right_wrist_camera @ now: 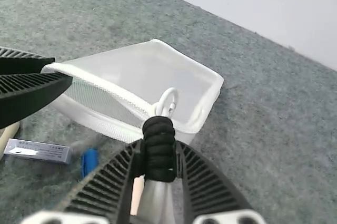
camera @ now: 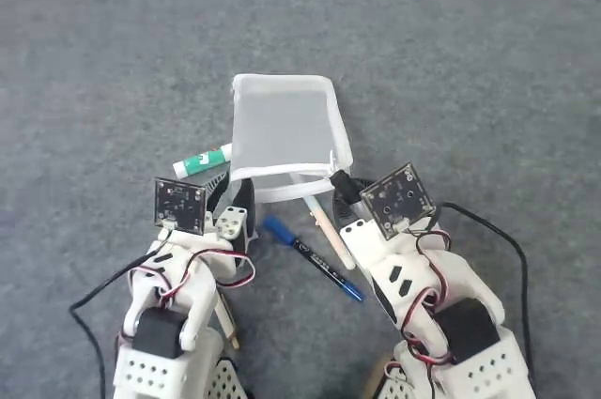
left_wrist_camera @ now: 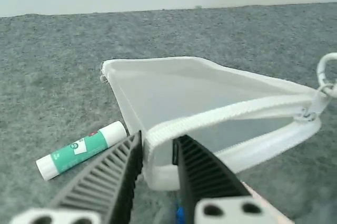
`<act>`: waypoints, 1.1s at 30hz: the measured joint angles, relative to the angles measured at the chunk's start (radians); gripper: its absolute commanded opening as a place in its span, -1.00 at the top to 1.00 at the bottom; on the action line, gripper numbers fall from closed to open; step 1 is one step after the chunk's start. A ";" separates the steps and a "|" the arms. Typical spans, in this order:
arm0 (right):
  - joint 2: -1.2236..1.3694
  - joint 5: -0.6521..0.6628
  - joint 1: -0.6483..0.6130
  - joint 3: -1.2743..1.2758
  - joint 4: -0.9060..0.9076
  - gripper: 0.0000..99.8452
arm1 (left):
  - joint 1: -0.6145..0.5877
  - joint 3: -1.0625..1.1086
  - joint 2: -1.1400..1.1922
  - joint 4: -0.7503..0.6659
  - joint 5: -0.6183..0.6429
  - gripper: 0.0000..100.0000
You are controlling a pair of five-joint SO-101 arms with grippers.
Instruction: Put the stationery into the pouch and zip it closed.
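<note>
I am in the opening stage: the pouch [camera: 282,127] has to be held agape before anything goes in, and nothing I can see lies inside it yet. My left gripper [left_wrist_camera: 157,143] is closing on the pouch's zipper rim at the mouth's left corner. My right gripper [right_wrist_camera: 158,148] is pinched tight on the black pull cord [right_wrist_camera: 158,137] at the mouth's opposite corner. Between them the mouth stands spread and lifted off the grey mat [camera: 470,89].

All the stationery is outside the pouch. The glue stick [camera: 201,162] lies on the mat just beside the pouch's left edge, close to my left gripper. The blue pen [camera: 315,260] lies in front of the mouth, between my two arms. The pale pencil [camera: 331,233] lies beside the pen with one end right at the mouth; I cannot tell whether that tip is inside.

Both grippers are busy, so I judge the next move needs one freed. I would let go with the right, and have the left hold the rim so the mouth does not sag shut.
</note>
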 measured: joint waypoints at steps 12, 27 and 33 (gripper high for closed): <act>0.000 0.005 0.000 0.000 0.000 0.98 | 0.000 -0.049 0.000 0.143 -0.063 0.98; 0.000 0.005 0.060 0.000 0.023 0.64 | 0.000 -0.195 0.000 0.195 -0.081 0.98; 0.000 0.005 0.127 0.000 0.023 0.64 | 0.003 -0.281 0.000 0.253 -0.086 0.98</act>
